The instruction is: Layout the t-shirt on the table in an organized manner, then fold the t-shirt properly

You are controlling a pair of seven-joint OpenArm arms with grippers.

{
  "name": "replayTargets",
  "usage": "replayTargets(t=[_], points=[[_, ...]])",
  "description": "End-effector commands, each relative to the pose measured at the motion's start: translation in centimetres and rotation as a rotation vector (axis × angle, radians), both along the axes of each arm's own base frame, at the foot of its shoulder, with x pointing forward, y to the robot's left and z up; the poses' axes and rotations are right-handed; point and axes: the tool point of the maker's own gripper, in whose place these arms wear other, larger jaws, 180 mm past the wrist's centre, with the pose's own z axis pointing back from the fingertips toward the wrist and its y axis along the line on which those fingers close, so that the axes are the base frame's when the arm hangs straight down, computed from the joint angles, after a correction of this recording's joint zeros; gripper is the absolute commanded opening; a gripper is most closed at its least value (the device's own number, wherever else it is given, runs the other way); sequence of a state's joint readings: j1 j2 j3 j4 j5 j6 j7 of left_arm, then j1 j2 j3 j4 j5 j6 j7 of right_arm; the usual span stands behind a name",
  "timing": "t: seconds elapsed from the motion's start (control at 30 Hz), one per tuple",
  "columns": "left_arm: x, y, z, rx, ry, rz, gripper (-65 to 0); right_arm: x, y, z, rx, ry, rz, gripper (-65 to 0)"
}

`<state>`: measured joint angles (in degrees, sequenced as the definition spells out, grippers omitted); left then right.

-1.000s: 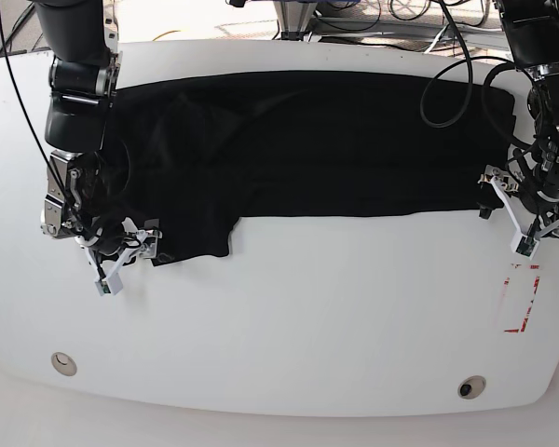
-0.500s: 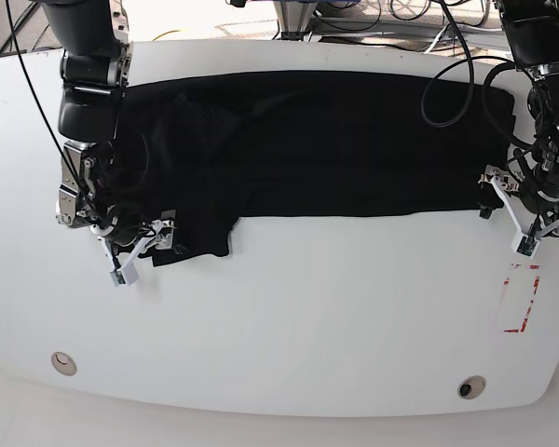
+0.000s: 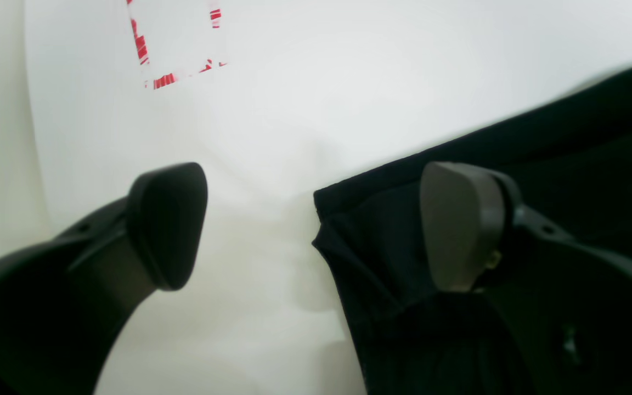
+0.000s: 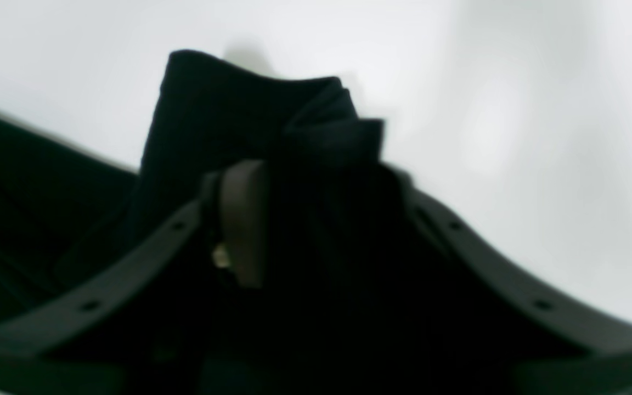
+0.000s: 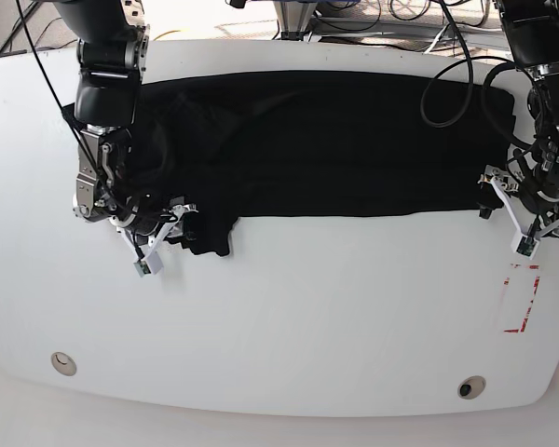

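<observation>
The white table (image 5: pixel 289 326) lies bare in front of the t-shirt (image 5: pixel 335 149), which stretches flat across its far half. The right gripper (image 5: pixel 163 235) is closing on the shirt's bunched front corner; the left gripper (image 5: pixel 520 216) stands spread at the opposite corner. Laying out is nearly done; folding is not begun.

free: near half of table (image 5: pixel 289 326) bare | blocked: t-shirt (image 5: pixel 335 140) spans far half
</observation>
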<state>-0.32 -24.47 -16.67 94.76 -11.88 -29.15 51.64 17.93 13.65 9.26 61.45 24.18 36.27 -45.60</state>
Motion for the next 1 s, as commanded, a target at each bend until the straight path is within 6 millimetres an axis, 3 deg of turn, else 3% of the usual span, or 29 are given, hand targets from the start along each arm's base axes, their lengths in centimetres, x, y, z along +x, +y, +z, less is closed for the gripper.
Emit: replayTargets(t=[0.0,0.17,0.47,0.7,0.97], points=[[0.8,0.5,1.6,0.016,-0.046,-0.004,-8.9,1.6,-0.6,2.1,-0.002,-0.064,-0.003,-51.5],[0.8,0.5,1.6,0.016,-0.046,-0.004,-8.9,2.5,-0.7,3.1,-0.006,-0.085,-0.002,-63.7],[0.5,0.5,1.3,0.016,-0.035,-0.004,-8.9,2.8,-0.5,7.6,-0.112,-0.16,0.072,-64.5],[0.2,0.5,1.0,0.016,-0.026,-0.004,-8.9,0.4,0.4,10.3,-0.222,-0.189,0.148,-64.5],[0.1,0.5,0.9,0.016,-0.025,-0.004,-8.9,-5.4,2.5,11.5,-0.141,-0.188,0.222,-64.7]])
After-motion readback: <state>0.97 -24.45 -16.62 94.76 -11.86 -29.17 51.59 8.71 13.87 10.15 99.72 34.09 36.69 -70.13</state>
